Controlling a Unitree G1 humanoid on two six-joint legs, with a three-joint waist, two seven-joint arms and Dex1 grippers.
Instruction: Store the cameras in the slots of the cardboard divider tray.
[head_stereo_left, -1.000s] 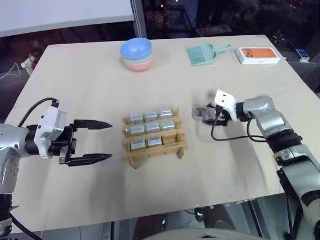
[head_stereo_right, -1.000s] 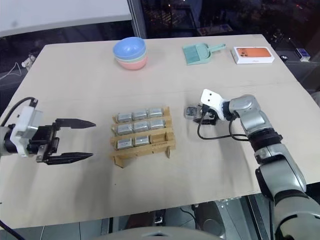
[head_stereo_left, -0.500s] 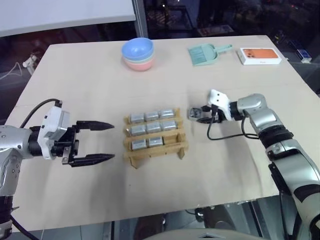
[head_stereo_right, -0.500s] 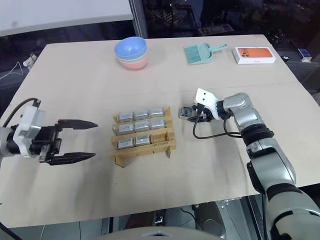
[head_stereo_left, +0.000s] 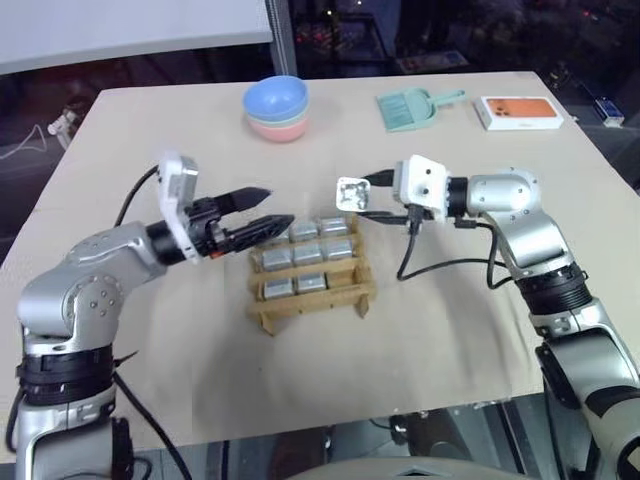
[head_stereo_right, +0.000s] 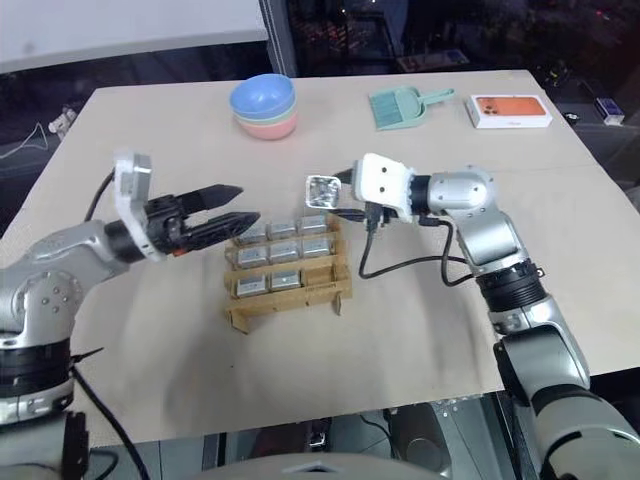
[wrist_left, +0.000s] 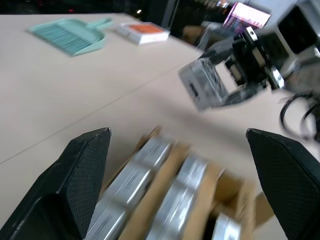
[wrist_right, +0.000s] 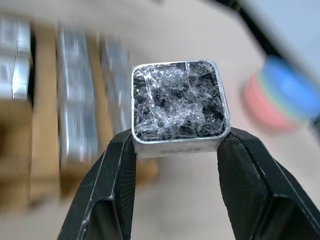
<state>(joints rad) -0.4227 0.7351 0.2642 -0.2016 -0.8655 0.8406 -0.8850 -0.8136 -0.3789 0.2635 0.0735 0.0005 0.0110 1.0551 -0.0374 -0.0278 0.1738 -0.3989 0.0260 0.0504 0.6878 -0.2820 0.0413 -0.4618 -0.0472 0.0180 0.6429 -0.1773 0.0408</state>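
So our left tool (head_stereo_left: 262, 213) has swung in from the left edge of the tabletop (head_stereo_left: 150, 130) and now hovers just beside the cardboard divider tray (head_stereo_left: 310, 275), fingers spread wide with nothing between them. A second ago it was parked well off to the side, so we read this as it coming in to help, to take a handoff.

In the tray we count eight cameras (head_stereo_left: 306, 256) sitting in their slots, and the near right slot looks empty, though the angle makes that a bit hard to swear by.

The big change is on the right: our right tool (head_stereo_left: 366, 198) has lifted the last camera (head_stereo_left: 351, 193) off the tabletop, where it was lying a second ago. Now it's pinched between both fingers and held up in the air just above the tray's far right corner. That means the pick is done, and we only have the handoff to our left tool and the final drop into the free slot left.
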